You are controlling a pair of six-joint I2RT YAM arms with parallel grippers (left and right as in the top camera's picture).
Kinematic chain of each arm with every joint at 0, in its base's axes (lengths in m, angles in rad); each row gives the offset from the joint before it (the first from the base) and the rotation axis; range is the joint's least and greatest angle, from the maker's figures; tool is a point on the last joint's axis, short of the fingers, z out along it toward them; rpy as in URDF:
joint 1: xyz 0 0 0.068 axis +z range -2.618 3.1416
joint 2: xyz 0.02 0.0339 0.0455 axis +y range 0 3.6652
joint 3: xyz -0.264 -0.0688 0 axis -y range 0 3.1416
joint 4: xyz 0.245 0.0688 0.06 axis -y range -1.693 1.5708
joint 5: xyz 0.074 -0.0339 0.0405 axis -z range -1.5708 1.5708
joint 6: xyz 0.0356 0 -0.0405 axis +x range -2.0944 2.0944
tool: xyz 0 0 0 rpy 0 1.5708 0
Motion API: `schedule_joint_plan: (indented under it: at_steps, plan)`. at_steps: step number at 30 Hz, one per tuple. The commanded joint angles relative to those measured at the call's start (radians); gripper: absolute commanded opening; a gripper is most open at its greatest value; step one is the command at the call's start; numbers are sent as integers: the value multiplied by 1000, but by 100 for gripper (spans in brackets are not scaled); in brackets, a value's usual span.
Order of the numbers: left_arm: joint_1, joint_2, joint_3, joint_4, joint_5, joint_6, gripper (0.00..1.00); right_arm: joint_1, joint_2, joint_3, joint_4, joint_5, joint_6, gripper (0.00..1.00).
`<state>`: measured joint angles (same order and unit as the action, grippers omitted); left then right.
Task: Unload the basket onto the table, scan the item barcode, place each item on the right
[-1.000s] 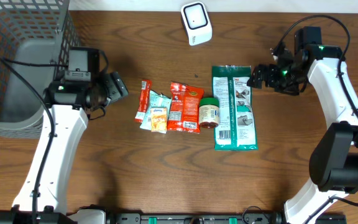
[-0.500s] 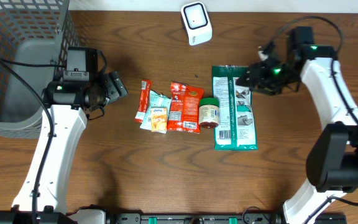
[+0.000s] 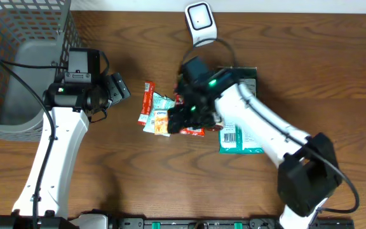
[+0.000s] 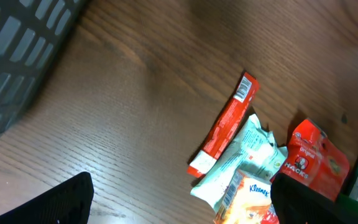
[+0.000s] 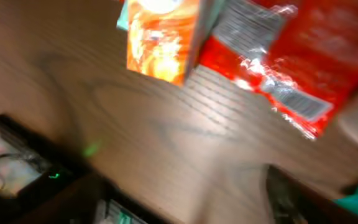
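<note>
Orange packet [image 3: 162, 123] just beside right pincer [image 3: 180, 118], jaws apart

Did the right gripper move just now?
Yes. The right gripper swung from the far edge of the green bag across it, toward the basket. It now hangs over the small packets.

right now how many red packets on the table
2: slim red stick at the row's left end; red snack bag partly under the right arm, which may hide more.
</note>
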<state>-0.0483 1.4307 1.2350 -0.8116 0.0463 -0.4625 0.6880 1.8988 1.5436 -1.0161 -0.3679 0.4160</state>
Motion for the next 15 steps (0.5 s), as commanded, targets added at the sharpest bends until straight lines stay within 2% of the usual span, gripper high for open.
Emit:
schedule_joint_plan:
  at_steps: [1, 4, 8, 11, 15]
  plan:
    - [3, 1, 11, -6, -12, 17, 91, 89, -23, 12, 78, 153, 85, 99]
    - [3, 1, 11, -6, -12, 17, 92, 153, -23, 12, 182, 167, 86, 99]
    - [3, 1, 11, -6, -12, 17, 91, 200, -22, 12, 201, 369, 231, 83]
    - [3, 1, 11, -6, -12, 17, 91, 228, -18, 12, 202, 520, 285, 80]
    - [3, 1, 11, -6, -12, 17, 91, 249, 2, 12, 231, 555, 306, 76]
